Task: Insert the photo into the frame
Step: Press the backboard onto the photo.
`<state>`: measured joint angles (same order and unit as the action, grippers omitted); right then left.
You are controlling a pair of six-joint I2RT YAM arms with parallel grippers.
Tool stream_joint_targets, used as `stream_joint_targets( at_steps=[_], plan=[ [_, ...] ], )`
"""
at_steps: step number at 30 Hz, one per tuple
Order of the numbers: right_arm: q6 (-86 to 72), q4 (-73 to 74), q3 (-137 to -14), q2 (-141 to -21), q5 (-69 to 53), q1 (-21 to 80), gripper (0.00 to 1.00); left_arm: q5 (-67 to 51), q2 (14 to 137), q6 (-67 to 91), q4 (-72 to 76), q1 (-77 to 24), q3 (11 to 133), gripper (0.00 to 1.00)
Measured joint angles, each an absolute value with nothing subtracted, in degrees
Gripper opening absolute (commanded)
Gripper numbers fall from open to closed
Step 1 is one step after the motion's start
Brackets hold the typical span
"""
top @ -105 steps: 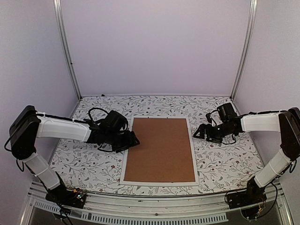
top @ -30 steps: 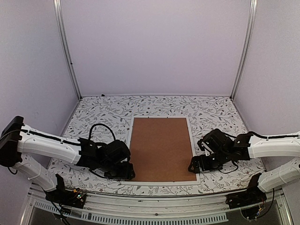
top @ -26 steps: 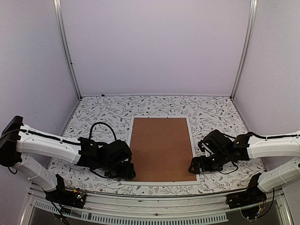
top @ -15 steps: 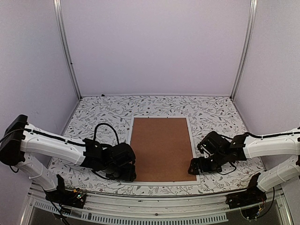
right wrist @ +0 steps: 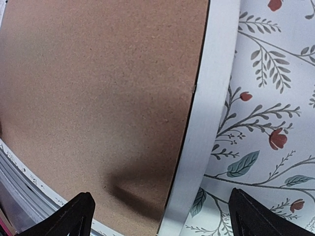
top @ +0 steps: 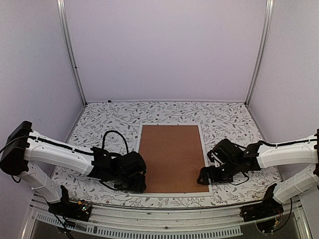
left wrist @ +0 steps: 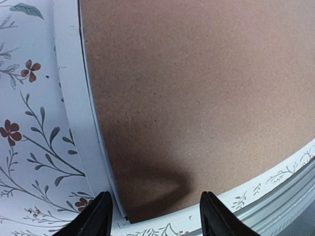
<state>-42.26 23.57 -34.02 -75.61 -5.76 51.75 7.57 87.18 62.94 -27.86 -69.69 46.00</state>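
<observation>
**Left gripper** (left wrist: 156, 217): jaws parted, nothing between them. Black fingers (left wrist: 97, 219) hang low over the frame's near-left corner, one above the white rim, the other above the brown board. Whether they touch cannot be told. A dark shadow lies on the board just ahead of them.

**Right gripper** (right wrist: 162, 216): jaws spread wide, nothing held. Its fingers (right wrist: 74, 216) straddle the frame's right rim near the near-right corner, one over the board, the other over the patterned cloth. Whether they touch cannot be told.

**Frame** (left wrist: 71, 98): white, rectangular, lying flat and back upward at the middle of the table, long sides running away from the arm bases. Narrow rim visible on all sides.

**Backing board** (left wrist: 197, 98): plain brown, matte, seated inside the frame and filling its opening. A thin dark gap shows between board edge and rim. What lies under the board is hidden.

**Arms**: white links with black wrists and looped cables, each reaching low and inward from its own side of the table toward a near corner.

**Table** (top: 114, 117): covered in white cloth printed with grey-green leaves and small red flowers.

**Enclosure**: pale lilac walls with metal uprights at the back corners.
</observation>
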Motion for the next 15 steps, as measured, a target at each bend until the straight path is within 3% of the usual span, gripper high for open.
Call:
stream_joint_targets(
  at_steps=[15],
  plan=[
    [-42.2, 17.7, -34.0, -77.6, -8.5, 51.7, 0.97, 5.8, 87.6, 61.1, -26.2, -69.7, 46.1, 0.61]
  ],
)
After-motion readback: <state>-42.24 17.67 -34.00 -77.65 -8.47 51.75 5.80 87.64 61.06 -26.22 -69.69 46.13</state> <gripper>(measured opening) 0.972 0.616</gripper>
